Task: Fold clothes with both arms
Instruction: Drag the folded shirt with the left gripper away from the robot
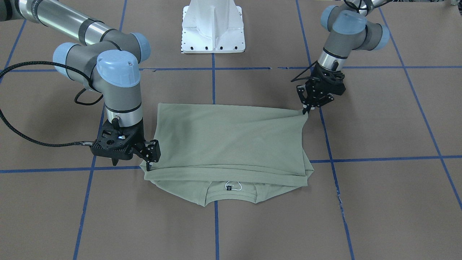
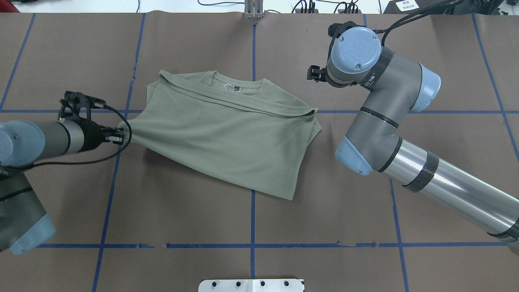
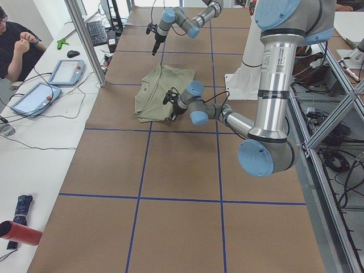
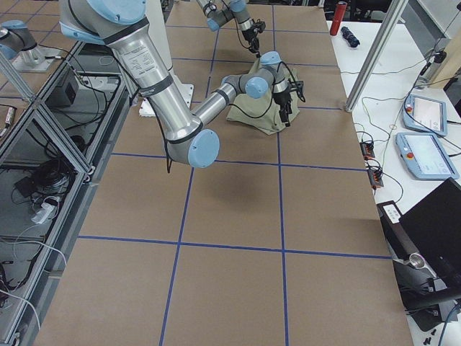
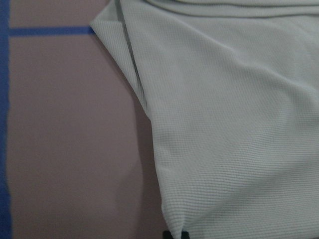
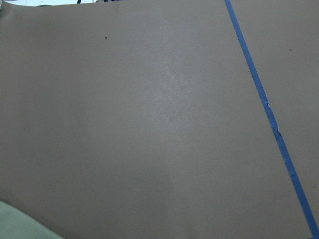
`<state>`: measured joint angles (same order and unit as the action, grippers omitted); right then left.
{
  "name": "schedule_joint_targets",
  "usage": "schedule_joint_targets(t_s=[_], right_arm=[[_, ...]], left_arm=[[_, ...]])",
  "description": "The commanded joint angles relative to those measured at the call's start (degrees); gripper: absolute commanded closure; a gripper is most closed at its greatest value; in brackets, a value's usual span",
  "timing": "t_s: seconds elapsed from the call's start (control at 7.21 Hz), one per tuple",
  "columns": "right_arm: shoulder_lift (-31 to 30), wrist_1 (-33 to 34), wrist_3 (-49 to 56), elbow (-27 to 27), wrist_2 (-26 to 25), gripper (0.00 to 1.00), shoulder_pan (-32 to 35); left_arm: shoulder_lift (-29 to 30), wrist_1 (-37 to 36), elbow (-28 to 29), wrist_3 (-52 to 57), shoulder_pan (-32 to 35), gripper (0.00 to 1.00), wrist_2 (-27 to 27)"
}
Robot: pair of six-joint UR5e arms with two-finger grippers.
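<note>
I have the shirt folded over once, collar still showing. My left gripper pinches its corner; my right gripper hangs open above the surface. More folds remain.

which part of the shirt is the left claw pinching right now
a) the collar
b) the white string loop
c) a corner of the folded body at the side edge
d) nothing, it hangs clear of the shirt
c: the left claw is closed on a corner of the shirt, the cloth pulled to a point there, while the collar lies untouched on the far side.
</note>
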<state>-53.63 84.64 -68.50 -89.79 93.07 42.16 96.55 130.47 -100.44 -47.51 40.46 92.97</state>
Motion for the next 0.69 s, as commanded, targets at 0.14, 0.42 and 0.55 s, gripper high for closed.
schedule_joint_targets(t_s=[0.14, 0.42, 0.55], right_arm=[[0.0, 0.0, -0.3, -1.2, 0.0, 0.0, -0.5], [-0.1, 0.0, -1.0, -1.9, -0.1, 0.0, -1.1], [-0.1, 0.0, -2.0, -2.4, -0.1, 0.0, -1.5]], left_arm=[[19.7, -4.6, 21.6, 10.7, 11.6, 1.0, -0.1], [31.4, -3.7, 38.2, 17.4, 15.9, 1.0, -0.3], [33.3, -0.8, 43.9, 20.4, 16.5, 1.0, -0.6]])
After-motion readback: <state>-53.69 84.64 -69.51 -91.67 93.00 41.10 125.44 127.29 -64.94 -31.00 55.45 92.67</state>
